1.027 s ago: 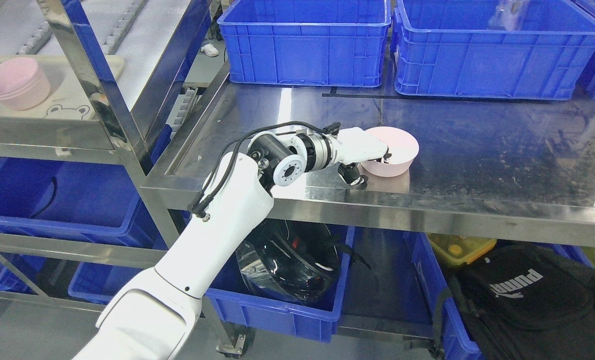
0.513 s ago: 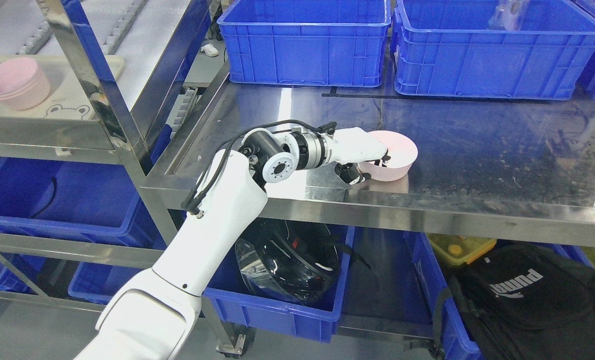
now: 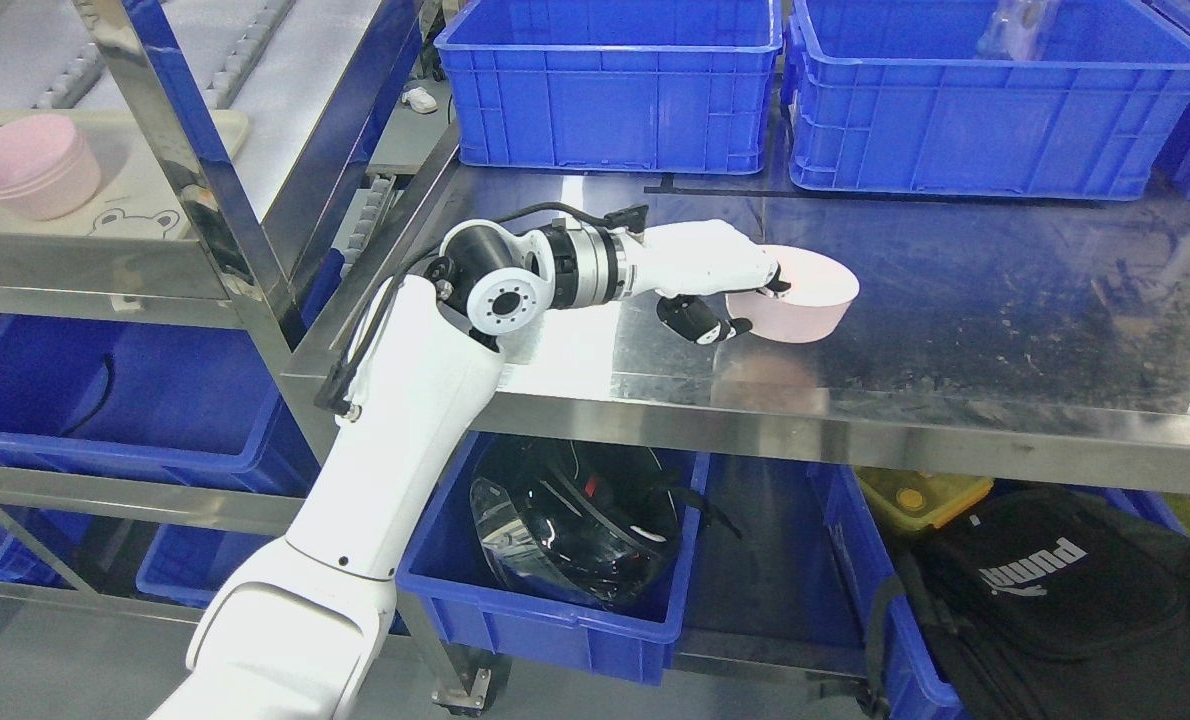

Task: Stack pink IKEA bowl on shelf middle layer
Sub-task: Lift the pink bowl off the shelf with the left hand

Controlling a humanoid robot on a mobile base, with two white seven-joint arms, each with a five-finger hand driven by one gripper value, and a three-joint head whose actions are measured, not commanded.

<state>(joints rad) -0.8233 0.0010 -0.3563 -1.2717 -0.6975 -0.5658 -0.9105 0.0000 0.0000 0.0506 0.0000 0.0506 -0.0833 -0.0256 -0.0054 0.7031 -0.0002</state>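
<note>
I've got the left hand (image 3: 730, 290) clamped on the near rim of the pink bowl (image 3: 800, 305), and it's up now, clear of the steel table (image 3: 955, 330), where a second ago it sat. The stacked bowls (image 3: 30, 165) wait on the shelf tray (image 3: 155, 200), far left.

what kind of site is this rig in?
Likely a lab or storeroom work area: steel table, metal shelf rack, blue crates. Left hand holds a pink bowl; stacked pink bowls wait on the rack.
</note>
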